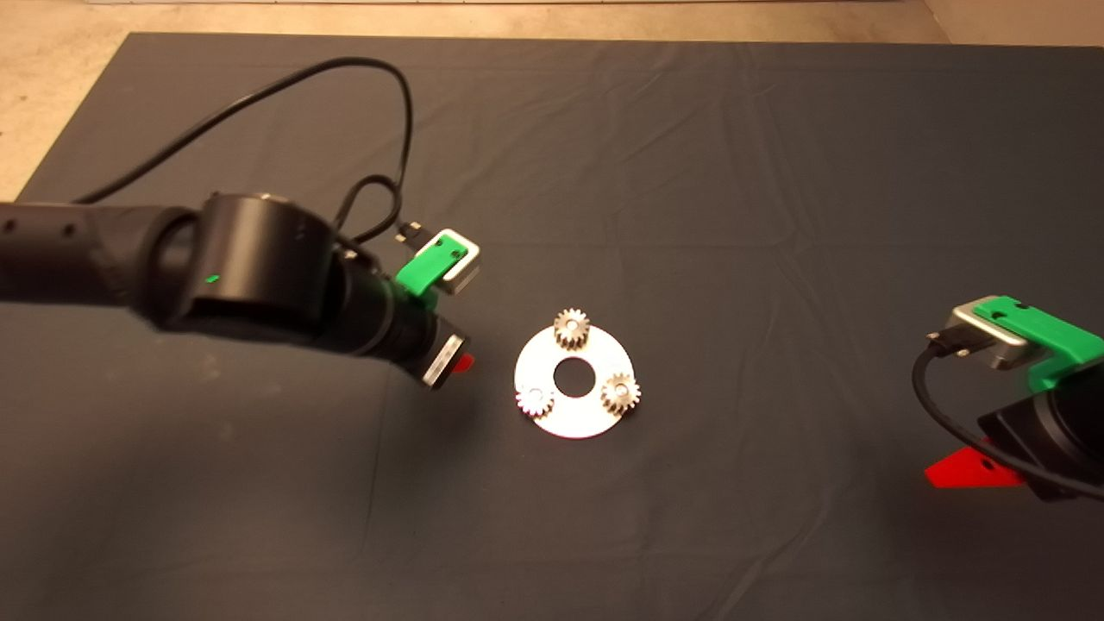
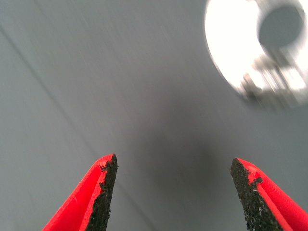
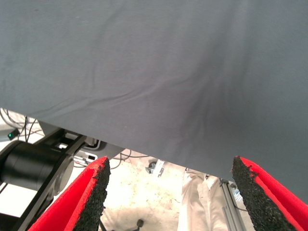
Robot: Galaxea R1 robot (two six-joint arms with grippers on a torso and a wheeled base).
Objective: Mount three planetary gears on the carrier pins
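The round silver-white carrier disc (image 1: 580, 412) lies mid-mat with a large centre hole. Three small silver gears sit on it around the hole: one at the far side (image 1: 571, 328), one at the near left (image 1: 535, 401), one at the right (image 1: 620, 393). The pins are hidden under the gears. My left gripper (image 1: 461, 362) hangs just left of the disc, open and empty; its wrist view shows the disc (image 2: 231, 53) and one blurred gear (image 2: 274, 79) beyond the fingers (image 2: 103, 192). My right gripper (image 1: 970, 470) waits open at the mat's right edge.
A black cable (image 1: 379, 129) loops from the left arm over the mat. The right wrist view looks past the mat's edge (image 3: 144, 144) at the floor, with equipment (image 3: 33, 166) and a person's leg (image 3: 197, 202).
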